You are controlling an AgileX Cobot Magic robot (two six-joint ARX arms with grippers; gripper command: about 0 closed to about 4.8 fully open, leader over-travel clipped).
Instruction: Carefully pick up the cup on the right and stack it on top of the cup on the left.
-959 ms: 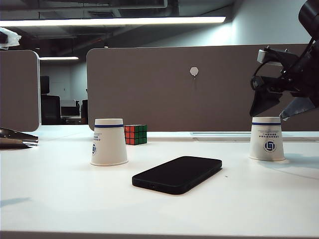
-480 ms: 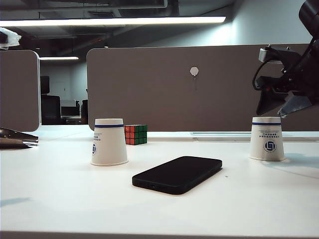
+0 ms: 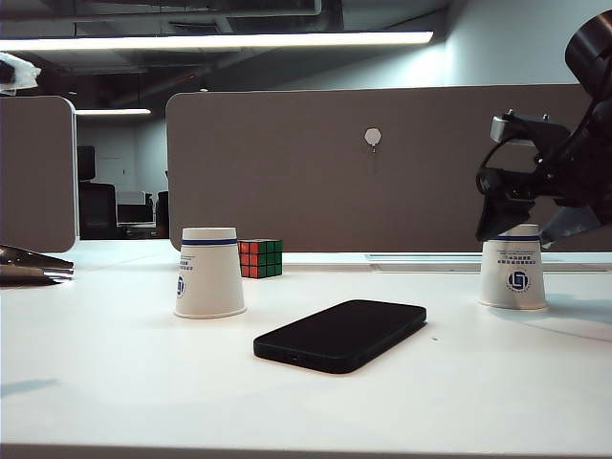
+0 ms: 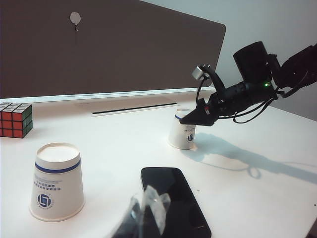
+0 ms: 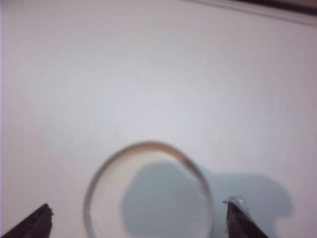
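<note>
— Two arms on this rig, but which one is over the cups?

— Only the right arm [image 3: 574, 163]; it reaches in from the right edge of the exterior view, forearm roughly level, wrist tipped down over the right cup [image 3: 513, 273].

— And the right claw [image 5: 138, 218]?

— Spread wide, holding nothing. In its wrist view one fingertip [image 5: 37, 220] sits on each side of the cup's upturned base, both clear of it.

— Touching the cup at all?

— Probably not; the wrist picture is blurred, so I can't be sure. The cup stands upside down on the desk [image 3: 143, 373], directly under the claw.

— The left claw [image 4: 143, 218]?

— Well above the desk; it's shut, holding nothing. The left cup [image 3: 208, 273] stands upside down, well apart from the right one.
</note>
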